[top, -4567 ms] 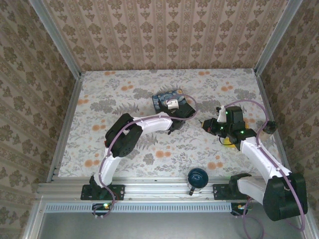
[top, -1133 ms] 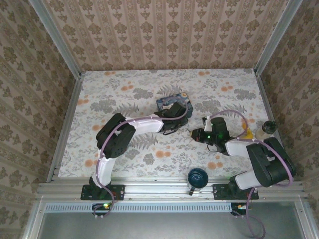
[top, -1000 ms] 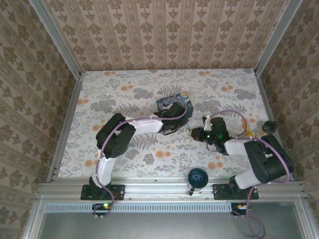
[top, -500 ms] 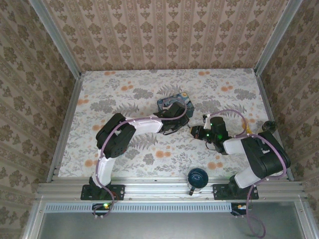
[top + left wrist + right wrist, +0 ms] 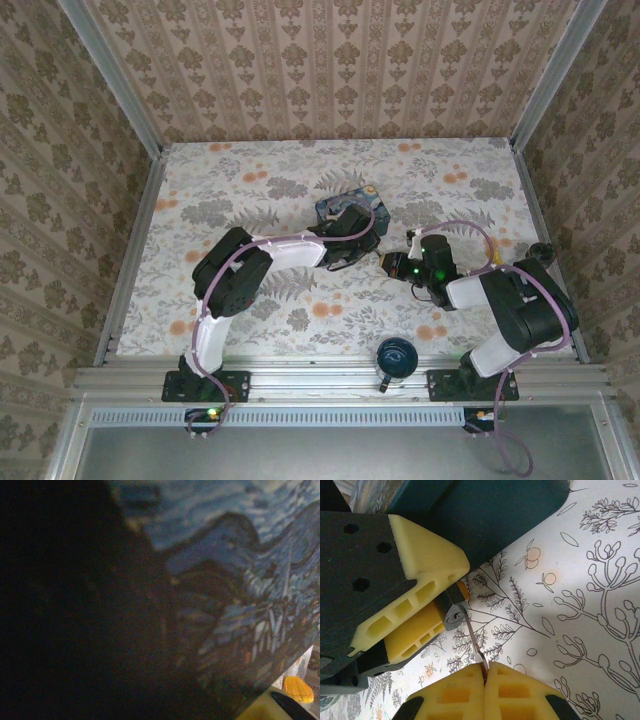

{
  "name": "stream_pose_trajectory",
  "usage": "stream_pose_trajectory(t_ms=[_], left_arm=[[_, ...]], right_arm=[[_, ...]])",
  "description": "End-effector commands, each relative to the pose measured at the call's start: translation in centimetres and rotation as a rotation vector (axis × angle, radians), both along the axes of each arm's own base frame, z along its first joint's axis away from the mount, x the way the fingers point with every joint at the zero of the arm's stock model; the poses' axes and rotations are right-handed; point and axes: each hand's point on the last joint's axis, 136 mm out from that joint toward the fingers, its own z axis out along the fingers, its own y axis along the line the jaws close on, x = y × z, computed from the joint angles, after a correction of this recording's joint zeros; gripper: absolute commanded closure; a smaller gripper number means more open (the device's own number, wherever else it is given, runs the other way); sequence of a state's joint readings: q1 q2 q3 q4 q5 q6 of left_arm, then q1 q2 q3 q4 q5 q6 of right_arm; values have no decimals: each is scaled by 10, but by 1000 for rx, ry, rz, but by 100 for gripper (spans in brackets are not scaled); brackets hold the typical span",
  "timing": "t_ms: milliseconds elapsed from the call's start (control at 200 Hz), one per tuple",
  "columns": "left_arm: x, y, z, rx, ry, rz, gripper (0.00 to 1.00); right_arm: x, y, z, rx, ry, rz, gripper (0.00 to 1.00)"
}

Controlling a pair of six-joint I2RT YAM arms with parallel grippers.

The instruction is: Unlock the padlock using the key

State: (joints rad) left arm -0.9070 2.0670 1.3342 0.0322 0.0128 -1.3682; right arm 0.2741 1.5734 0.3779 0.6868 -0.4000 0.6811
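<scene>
In the right wrist view the padlock [image 5: 454, 615] is a small dark body with a silvery keyhole face. It is clamped between the yellow fingers [image 5: 425, 560] of my left gripper [image 5: 352, 246], which is shut on it. My right gripper [image 5: 485, 672] is shut on the key [image 5: 476, 647], a thin metal blade sticking out from its closed pads. The blade's tip meets the keyhole face, and whether it has gone in I cannot tell. Seen from above, my right gripper [image 5: 388, 266] sits just right of the left one, mid-table.
The blue-and-yellow painted tin [image 5: 338, 204] lies just behind the left gripper, its painted side [image 5: 240, 555] close against the left wrist camera. A blue cup [image 5: 397, 357] stands at the near edge between the arm bases. A small dark bottle [image 5: 545, 249] sits at the table's right edge.
The right forearm has swung slightly, keeping the key against the padlock. The left arm has moved and its gripper has turned; the tin has hardly moved.
</scene>
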Motion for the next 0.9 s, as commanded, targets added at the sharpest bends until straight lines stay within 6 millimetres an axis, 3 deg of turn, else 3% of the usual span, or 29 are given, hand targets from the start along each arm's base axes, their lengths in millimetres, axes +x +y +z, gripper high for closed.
stream_pose_trajectory(t_ms=[0, 895], left_arm=[[-1, -2, 9, -49, 13, 7, 100], [2, -7, 14, -120, 36, 31, 100]], right_arm=[[7, 5, 11, 24, -47, 8, 100], [-2, -2, 7, -3, -38, -10, 100]])
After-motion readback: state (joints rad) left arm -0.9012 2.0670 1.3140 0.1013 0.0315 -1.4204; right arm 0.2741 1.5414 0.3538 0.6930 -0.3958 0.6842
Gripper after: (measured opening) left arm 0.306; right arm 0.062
